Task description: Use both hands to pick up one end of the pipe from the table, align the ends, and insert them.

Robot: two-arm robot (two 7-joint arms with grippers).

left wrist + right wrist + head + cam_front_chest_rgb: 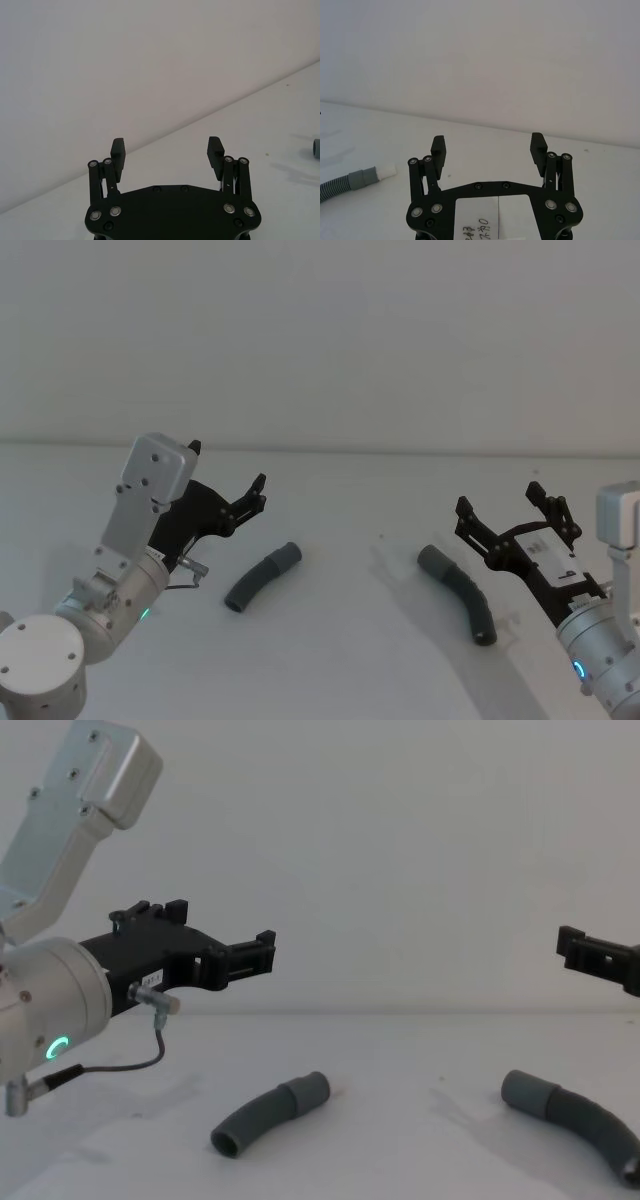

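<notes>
Approach stage; nothing grasped. Left end effector (228, 472) and right end effector (500, 498) both hang wide open and empty above the table (350, 665); the shorter hose piece (258, 580) lies near the left one, the longer hose piece (465, 595) just beside the right, well apart; their smooth cuffs (285, 557) point inward. Recommended: lower each onto the ribbed body just behind its cuff, leaving the cuff free; close squarely across the curve to prevent rolling.

A lab-like test bench is suggested by the plain matte white table (340, 670) that is set against an equally plain white wall (320, 330).
</notes>
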